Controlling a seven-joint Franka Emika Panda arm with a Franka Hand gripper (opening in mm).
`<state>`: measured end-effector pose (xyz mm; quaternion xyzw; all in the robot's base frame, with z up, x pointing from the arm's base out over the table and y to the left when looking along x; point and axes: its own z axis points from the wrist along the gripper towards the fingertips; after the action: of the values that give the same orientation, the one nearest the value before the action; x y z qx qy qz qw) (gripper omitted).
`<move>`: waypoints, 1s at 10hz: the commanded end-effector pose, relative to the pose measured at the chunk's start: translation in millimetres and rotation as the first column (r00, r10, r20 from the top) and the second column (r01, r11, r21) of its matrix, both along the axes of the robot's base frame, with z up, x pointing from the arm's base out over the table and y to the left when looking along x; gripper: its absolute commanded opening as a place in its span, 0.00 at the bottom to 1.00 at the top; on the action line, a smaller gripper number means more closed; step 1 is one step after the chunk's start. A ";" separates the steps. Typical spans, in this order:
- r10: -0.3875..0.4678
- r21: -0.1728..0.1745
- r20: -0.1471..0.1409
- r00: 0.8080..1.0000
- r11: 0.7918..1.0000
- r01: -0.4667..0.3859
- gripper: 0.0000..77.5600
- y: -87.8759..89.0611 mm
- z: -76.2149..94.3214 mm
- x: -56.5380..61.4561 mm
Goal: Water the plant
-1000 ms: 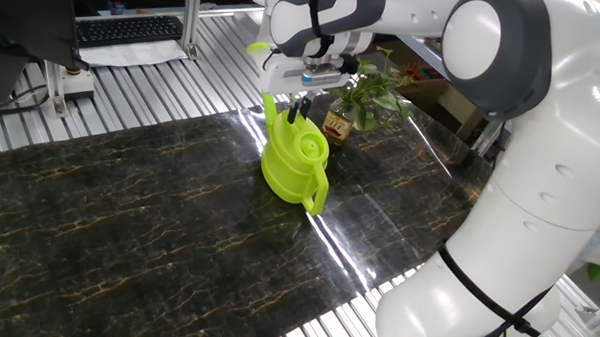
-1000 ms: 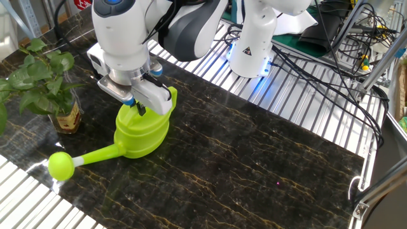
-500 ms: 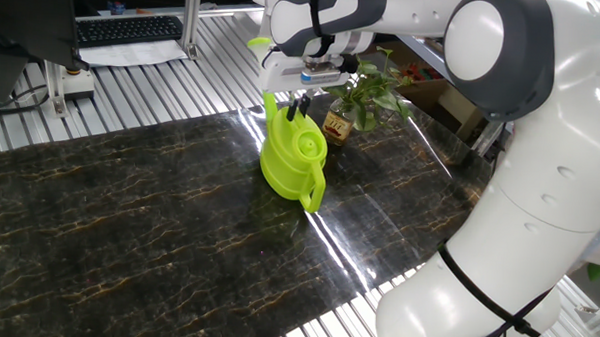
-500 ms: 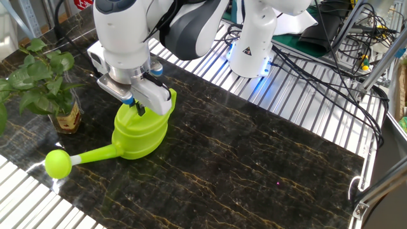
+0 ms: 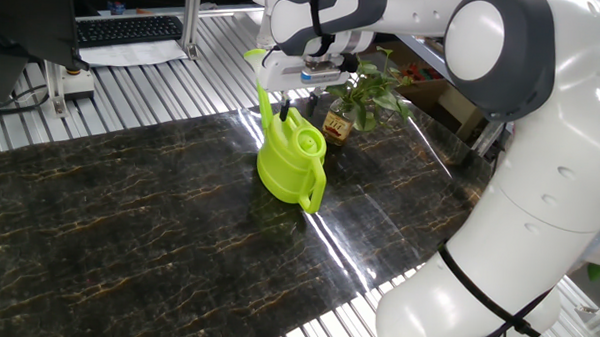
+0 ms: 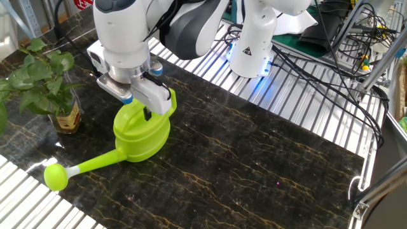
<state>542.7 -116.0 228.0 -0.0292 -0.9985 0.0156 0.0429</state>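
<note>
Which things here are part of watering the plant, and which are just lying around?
Part of the job: the plant in its brown jar; the lime-green watering can; the gripper at the can's handle.

Just lying about: the keyboard and papers beyond the table; the cables on the slatted surface.

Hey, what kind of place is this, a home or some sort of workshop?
Most likely a robotics lab: a slatted metal workbench, loose cables, and a computer keyboard behind the dark marble-look table.

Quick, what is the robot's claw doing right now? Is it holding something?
Claw: open at the top handle of the green watering can.
</note>
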 end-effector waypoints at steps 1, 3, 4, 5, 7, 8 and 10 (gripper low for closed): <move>-0.011 -0.002 0.017 1.000 1.000 0.011 1.00 0.2 3.3 1.8; -0.011 -0.002 0.017 1.000 1.000 0.011 1.00 0.2 3.3 1.8; -0.011 -0.002 0.017 1.000 1.000 0.011 1.00 0.2 3.3 1.8; -0.011 -0.002 0.017 1.000 1.000 0.011 1.00 0.2 3.3 1.8; -0.005 0.024 0.181 0.984 1.000 0.000 1.00 -9.0 6.6 3.1; -0.004 0.027 0.180 0.984 1.000 -0.001 1.00 -8.9 6.5 2.9; -0.012 0.028 0.199 0.980 1.000 0.006 1.00 -6.6 4.1 -0.8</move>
<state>543.2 -120.9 231.1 -0.0334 -0.9988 0.0043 -0.0352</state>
